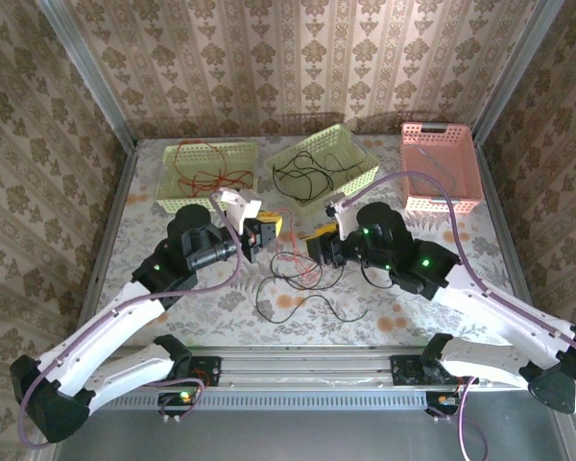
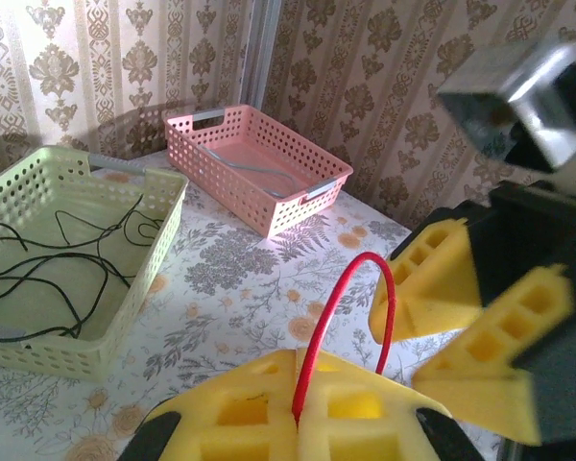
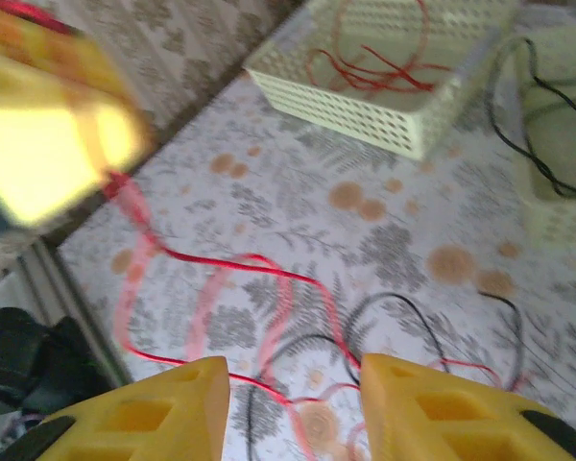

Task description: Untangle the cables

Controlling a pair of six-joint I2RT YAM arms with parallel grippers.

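Observation:
A loose tangle of red and black cables (image 1: 295, 274) lies on the floral table between my two grippers. My left gripper (image 1: 266, 230) is shut on a red cable (image 2: 319, 340), which arches up out of its closed yellow fingers (image 2: 240, 403) in the left wrist view. My right gripper (image 1: 315, 248) faces it closely; its yellow fingers (image 3: 163, 408) stand apart with nothing between them. Under them, red cable (image 3: 221, 261) and black cable (image 3: 403, 298) run over the table. The left gripper (image 3: 48, 144) appears blurred at the upper left of the right wrist view, with red cable trailing from it.
At the back stand three baskets: a pale green one (image 1: 178, 187) holding red cables, a second green one (image 1: 360, 158) holding black cables, and a pink one (image 1: 442, 197). A black cable (image 1: 312, 300) loops toward the table's front edge. Patterned walls enclose the table.

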